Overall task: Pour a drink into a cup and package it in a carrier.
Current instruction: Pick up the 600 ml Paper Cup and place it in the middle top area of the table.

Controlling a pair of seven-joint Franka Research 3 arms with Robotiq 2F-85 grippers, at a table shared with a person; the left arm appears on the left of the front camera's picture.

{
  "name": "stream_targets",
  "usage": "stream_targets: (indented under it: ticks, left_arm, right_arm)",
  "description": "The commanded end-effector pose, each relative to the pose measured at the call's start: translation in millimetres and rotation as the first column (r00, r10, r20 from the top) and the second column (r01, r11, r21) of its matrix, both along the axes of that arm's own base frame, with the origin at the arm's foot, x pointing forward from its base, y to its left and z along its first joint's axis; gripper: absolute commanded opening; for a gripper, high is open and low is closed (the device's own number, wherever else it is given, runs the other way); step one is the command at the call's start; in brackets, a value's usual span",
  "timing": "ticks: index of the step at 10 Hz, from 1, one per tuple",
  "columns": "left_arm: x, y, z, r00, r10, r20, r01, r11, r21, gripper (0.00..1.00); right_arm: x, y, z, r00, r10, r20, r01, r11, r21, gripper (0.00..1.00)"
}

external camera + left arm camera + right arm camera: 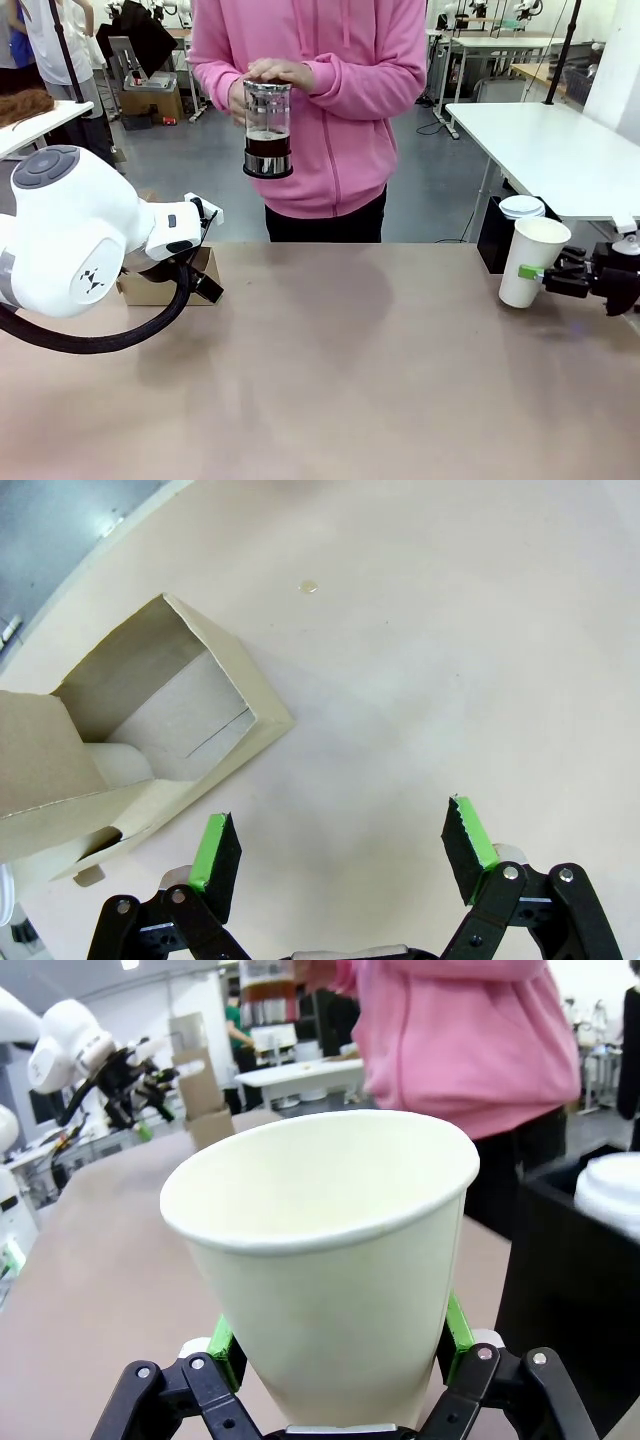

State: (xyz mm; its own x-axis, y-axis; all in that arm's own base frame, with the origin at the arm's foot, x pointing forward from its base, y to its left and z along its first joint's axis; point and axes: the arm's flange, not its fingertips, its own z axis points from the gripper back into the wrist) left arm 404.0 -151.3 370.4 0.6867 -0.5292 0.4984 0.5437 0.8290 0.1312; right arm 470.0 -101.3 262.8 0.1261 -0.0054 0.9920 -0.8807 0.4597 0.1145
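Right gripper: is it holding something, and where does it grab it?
Yes, the right gripper holds the white cup, green pads pinching its lower sides.

Bright, even overhead light; soft shadows; wrist views distorted at edges; backgrounds soft.

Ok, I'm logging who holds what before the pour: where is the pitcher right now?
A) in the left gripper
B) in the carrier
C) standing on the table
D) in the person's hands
D: the person's hands hold the pitcher up at chest height, clear of the table; the left gripper is open and empty, and the right gripper grips the cup.
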Motion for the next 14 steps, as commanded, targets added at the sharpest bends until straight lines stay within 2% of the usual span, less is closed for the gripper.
stream_targets:
  ticks: [1,3,5,8,11,13,14]
  left_arm:
    - [0,0,0,1.000,-0.001,0.000,0.001,1.000,-0.001,1.00]
    - [0,0,0,1.000,-0.001,0.000,0.001,1.000,-0.001,1.00]
    - [0,0,0,1.000,-0.001,0.000,0.001,1.000,-0.001,1.00]
    - [0,0,0,1.000,-0.001,0.000,0.001,1.000,-0.001,1.00]
    - [0,0,0,1.000,-0.001,0.000,0.001,1.000,-0.001,1.00]
    - [0,0,0,1.000,-0.001,0.000,0.001,1.000,-0.001,1.00]
    - [0,0,0,1.000,-0.001,0.000,0.001,1.000,-0.001,1.00]
  right_arm:
    - [-5,39,40,0.995,-0.099,0.012,0.099,0.995,0.011,0.87]
    - [-7,97,72,0.991,-0.137,0.014,0.136,0.990,0.025,0.87]
    - [17,163,86,0.991,-0.134,-0.005,0.135,0.991,0.023,0.87]
    - [79,242,68,0.991,-0.128,-0.025,0.128,0.992,-0.012,0.87]
    - [124,283,34,0.991,-0.129,-0.031,0.128,0.991,-0.045,0.87]
    - [132,292,21,0.993,-0.114,-0.013,0.114,0.992,-0.054,0.87]
    - [134,289,22,0.997,-0.071,-0.036,0.069,0.997,-0.031,0.87]
